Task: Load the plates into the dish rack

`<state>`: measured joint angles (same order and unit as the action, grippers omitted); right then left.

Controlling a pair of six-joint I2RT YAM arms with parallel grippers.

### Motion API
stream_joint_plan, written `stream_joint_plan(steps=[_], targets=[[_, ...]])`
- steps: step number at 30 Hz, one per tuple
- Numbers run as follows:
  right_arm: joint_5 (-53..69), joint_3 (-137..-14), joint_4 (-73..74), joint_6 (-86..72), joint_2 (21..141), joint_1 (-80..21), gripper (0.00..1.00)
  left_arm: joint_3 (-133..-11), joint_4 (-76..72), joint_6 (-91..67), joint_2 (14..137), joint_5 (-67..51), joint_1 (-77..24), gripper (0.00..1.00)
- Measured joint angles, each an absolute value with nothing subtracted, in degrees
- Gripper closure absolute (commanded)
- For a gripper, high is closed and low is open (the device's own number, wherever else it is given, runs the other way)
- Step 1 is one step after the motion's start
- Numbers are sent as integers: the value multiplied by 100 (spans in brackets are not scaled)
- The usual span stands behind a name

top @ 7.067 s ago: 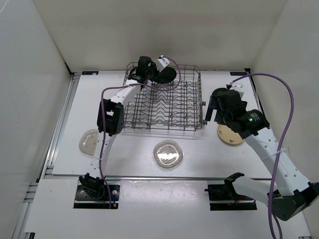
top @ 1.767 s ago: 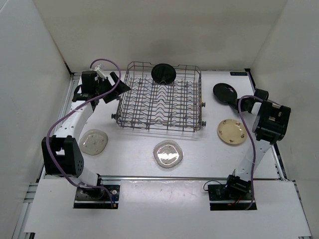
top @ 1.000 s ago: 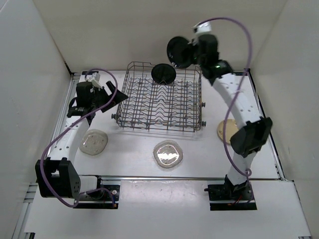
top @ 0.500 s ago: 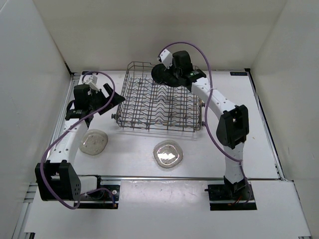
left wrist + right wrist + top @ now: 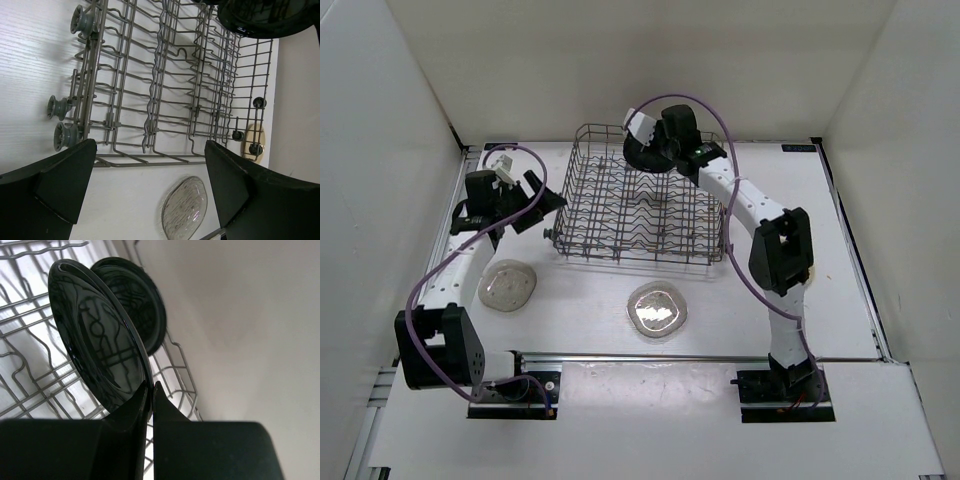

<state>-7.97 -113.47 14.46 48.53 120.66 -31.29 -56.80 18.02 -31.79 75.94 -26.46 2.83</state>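
The right arm (image 5: pixel 740 195) arches to the dish rack's (image 5: pixel 640 215) far side, right gripper (image 5: pixel 150 390) pinching a black plate's (image 5: pixel 100 345) rim; the left gripper (image 5: pixel 147 175) gapes empty at the rack's left.

Black plate (image 5: pixel 95 340) now at dish rack (image 5: pixel 630 225)

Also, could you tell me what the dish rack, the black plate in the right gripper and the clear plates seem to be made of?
Dish rack: grey metal wire, possibly coated; thin bent rods, dull sheen. Black plate in the right gripper: glossy, glazed ceramic or plastic; it mirrors the wires. Clear plates: glass or clear plastic; the table shows through.
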Motion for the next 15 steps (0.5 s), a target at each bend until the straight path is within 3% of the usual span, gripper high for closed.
stream_joint_plan(steps=[15], targets=[[-572,-11461,956,5085,12752,-3140,100,-5686,1802,-3087,7854,-2956,327,0]])
